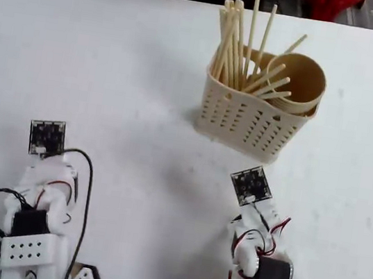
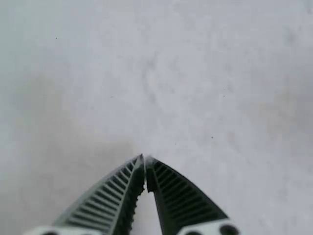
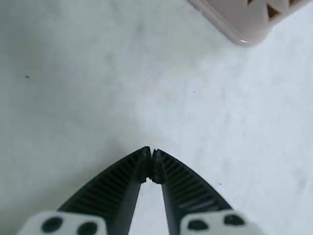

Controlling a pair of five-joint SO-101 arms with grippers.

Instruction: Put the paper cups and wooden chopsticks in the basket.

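Robotics lab bench, by the look. Small white left arm (image 1: 39,209) and right arm (image 1: 260,259) sit side by side at a plain white counter (image 1: 147,70). Exposed wires (image 1: 87,195) loop off their motors; black circuit board (image 1: 47,136) on a wrist. Household basket (image 1: 245,124) stands beyond them.
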